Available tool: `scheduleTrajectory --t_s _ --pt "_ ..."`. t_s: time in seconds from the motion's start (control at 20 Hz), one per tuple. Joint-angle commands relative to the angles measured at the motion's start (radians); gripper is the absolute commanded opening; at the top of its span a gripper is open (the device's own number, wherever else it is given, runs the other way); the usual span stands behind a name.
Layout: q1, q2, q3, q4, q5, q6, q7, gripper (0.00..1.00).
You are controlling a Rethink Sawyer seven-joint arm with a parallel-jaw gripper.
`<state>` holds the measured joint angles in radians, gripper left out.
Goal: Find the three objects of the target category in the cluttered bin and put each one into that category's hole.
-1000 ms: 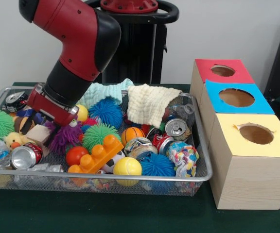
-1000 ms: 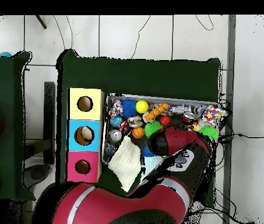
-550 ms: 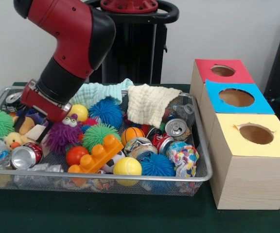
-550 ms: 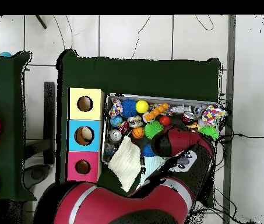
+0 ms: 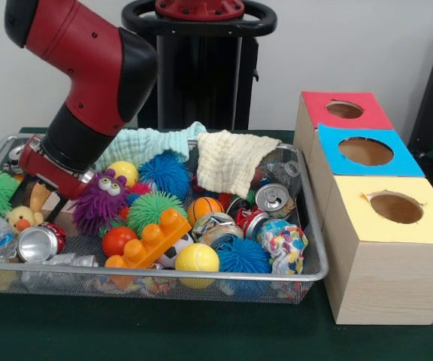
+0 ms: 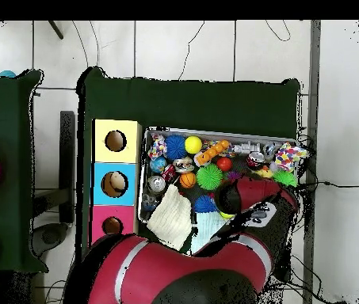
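Observation:
A wire mesh bin point(image 5: 316, 248) holds a heap of toys, balls, cloths and crushed cans. My gripper point(image 5: 39, 197) is down in the bin's left end, over a tan object point(image 5: 40, 195), beside a yellow duck point(image 5: 21, 218) and a silver and red can point(image 5: 37, 242). A purple fuzzy monster toy point(image 5: 100, 201) sits just right of it. Other cans point(image 5: 271, 197) lie at the bin's right. In the overhead view the arm point(image 6: 250, 207) hides the gripper. Three boxes with round holes stand beside the bin: red point(image 5: 344, 110), blue point(image 5: 365, 151), yellow point(image 5: 395, 207).
Green spiky balls point(image 5: 150, 207), blue spiky balls point(image 5: 164, 173), an orange toy brick point(image 5: 152, 239), a yellow ball point(image 5: 196, 258) and a cream cloth point(image 5: 228, 159) fill the bin. Overhead, the boxes point(image 6: 115, 184) line the bin's left side point(image 6: 143, 178).
The arm has swung toward the bin's left end in the front view, uncovering the purple monster toy. The gripper now sits lower by the duck and can.

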<state>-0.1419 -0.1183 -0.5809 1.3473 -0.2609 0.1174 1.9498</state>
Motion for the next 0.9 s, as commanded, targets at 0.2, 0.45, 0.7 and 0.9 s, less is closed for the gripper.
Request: scheduleTrajectory --t_s 0.2,0.45,0.7,0.9 --pt "-0.051 0.088 0.113 -0.085 -0.048 -0.022 0.036 1.0" --pt "-0.044 0.102 0.11 -0.095 -0.046 -0.022 0.045 1.0" --pt "-0.045 0.108 0.113 -0.099 -0.055 -0.04 0.04 1.0" --pt "-0.03 0.119 0.104 -0.115 -0.051 -0.008 0.036 1.0"
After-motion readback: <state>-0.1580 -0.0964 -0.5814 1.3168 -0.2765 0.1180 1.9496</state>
